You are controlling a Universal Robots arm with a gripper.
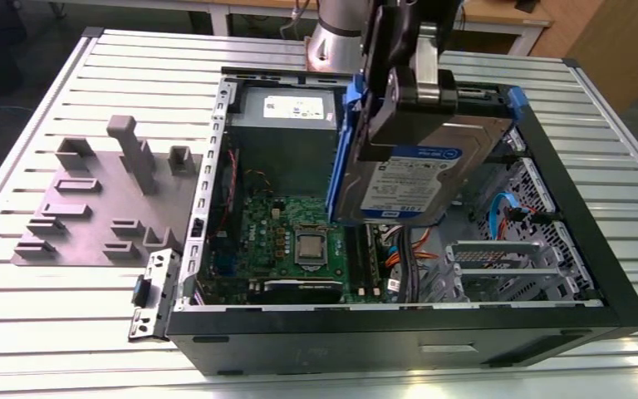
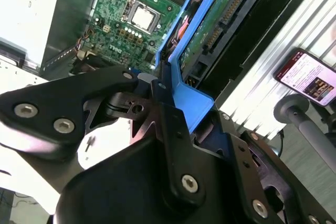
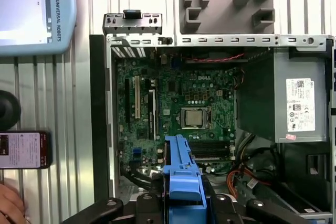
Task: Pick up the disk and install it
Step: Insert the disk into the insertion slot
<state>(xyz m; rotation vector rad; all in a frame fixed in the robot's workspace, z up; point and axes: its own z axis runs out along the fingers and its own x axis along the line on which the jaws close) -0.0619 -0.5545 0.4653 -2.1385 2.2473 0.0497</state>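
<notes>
The disk, a silver drive with a white-and-blue label in a blue carrier frame, hangs tilted on edge above the middle of the open computer case. My gripper is shut on its upper end. In the second wrist view the black fingers clamp the blue frame, and the disk's narrow edge faces the camera. In the first wrist view the blue frame sticks out from the gripper over the motherboard.
Inside the case are the motherboard, a grey power supply and a metal drive cage. A grey fixture plate lies at the exterior view's left. A phone, a pendant and a hand are beside the case.
</notes>
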